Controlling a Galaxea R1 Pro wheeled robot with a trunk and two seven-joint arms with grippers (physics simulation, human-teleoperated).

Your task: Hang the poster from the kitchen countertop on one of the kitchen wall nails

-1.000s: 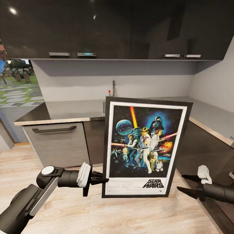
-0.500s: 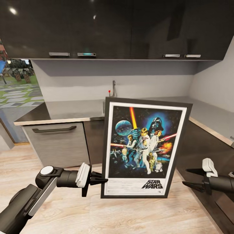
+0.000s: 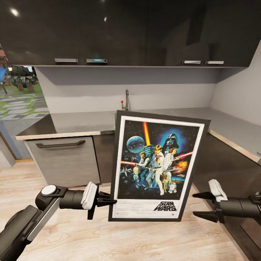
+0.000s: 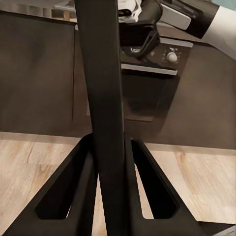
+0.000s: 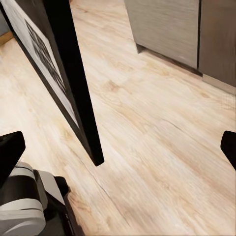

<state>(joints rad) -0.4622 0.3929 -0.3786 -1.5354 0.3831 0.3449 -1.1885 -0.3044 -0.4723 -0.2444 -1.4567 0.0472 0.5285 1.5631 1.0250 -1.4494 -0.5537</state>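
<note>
The left gripper (image 3: 108, 201) clamps the poster (image 3: 156, 166) by its left edge; the right gripper (image 3: 200, 205) gapes beside it.

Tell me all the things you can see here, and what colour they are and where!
poster: one, black frame, blue space art, held up above the floor
kitchen countertop: one, grey, L-shaped, behind the poster
upper cabinets: a row, glossy black, above the counter
faucet: one, grey, at the counter's back
wood floor: pale, below
left gripper: black, shut on the poster's edge
right gripper: black, open, beside the poster, apart from it
</note>
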